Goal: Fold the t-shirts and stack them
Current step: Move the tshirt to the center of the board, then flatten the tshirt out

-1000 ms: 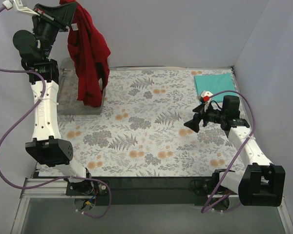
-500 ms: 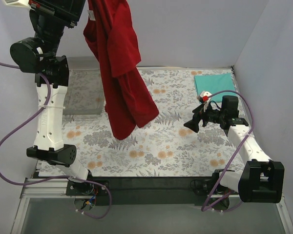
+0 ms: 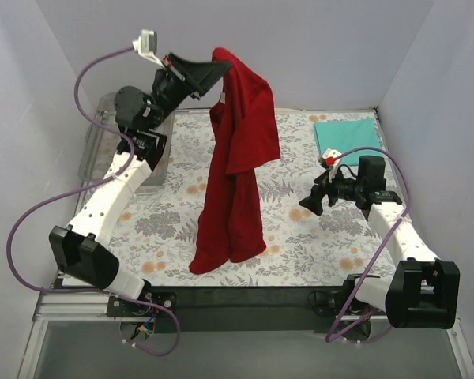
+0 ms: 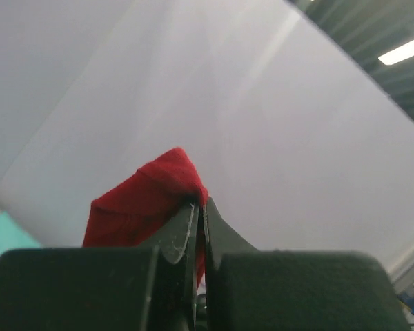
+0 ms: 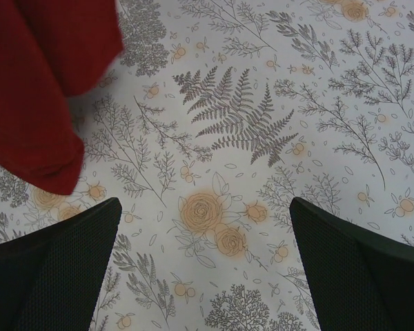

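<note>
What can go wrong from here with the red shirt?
1. Left gripper pinches only a small fold of the red t-shirt; it could slip.
2. It hangs bunched, lower end by the near edge of the mat; may land crumpled or overhang.
3. Right gripper is open and apart, so nothing steadies the cloth.

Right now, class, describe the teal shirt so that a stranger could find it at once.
Start at the floral mat. At its far right corner the teal shirt lies flat as a neat rectangle. The dark red shirt, by contrast, hangs in the air.
</note>
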Available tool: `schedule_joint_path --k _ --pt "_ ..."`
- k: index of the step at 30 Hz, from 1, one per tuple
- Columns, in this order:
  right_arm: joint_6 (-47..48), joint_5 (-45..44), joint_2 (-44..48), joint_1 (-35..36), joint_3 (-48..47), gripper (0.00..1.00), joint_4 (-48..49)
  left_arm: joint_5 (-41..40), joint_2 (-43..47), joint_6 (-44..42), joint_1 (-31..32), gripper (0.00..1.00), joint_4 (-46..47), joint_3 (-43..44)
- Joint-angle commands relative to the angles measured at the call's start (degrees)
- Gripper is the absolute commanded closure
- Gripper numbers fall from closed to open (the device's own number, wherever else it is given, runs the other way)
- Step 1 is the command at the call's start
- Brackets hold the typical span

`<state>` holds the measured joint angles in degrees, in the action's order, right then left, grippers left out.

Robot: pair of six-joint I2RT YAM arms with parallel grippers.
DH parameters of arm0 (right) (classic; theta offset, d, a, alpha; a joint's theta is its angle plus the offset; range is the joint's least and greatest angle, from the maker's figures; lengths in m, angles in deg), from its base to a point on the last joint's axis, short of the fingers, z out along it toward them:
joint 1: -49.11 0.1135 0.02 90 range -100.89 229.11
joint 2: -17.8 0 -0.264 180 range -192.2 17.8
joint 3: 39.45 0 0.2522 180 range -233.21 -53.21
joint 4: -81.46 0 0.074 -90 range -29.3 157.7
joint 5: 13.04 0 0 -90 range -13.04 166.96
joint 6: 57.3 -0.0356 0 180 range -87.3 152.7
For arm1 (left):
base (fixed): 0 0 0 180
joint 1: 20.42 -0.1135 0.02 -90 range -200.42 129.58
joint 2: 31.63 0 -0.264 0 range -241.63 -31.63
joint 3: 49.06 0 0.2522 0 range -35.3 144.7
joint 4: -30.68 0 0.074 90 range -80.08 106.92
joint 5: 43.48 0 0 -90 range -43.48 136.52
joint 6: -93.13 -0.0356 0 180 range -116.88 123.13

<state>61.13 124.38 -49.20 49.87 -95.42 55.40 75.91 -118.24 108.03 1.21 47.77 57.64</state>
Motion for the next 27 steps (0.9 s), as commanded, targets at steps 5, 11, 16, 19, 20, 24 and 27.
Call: schedule_joint_path --k 5,11,16,19,20,24,27 --pt "5.92 2.84 -0.67 -0.14 -2.96 0.02 -4.66 -16.97 9.97 -20.24 0.26 1.0 -11.75 -28.5" --pt "11.91 10.59 -2.95 3.7 -4.89 0.05 -13.17 -32.45 9.88 -35.01 -0.01 0.43 -20.9 -32.04" --pt "15.69 5.06 -6.03 16.19 -7.88 0.07 -19.08 -37.37 15.41 -44.42 -0.01 0.26 -26.27 -31.6" --pt "17.45 1.28 -7.88 24.98 -8.93 0.08 -22.33 -40.81 21.46 -48.56 -0.01 0.23 -30.05 -34.31" --pt "17.28 -0.03 -8.4 29.87 -9.11 0.09 -22.77 -40.81 25.4 -49.17 -0.09 0.23 -30.58 -35.45" --pt "15.61 -7.94 -10.95 40.8 -9.64 0.14 -22.51 -39.85 35.68 -46.3 -0.01 0.22 -34.8 -43.18" --pt "11.93 -10.93 -13.93 46.69 -10.95 0.16 -20.76 -41.42 41.24 -41.04 -0.09 0.22 -38.4 -47.94"
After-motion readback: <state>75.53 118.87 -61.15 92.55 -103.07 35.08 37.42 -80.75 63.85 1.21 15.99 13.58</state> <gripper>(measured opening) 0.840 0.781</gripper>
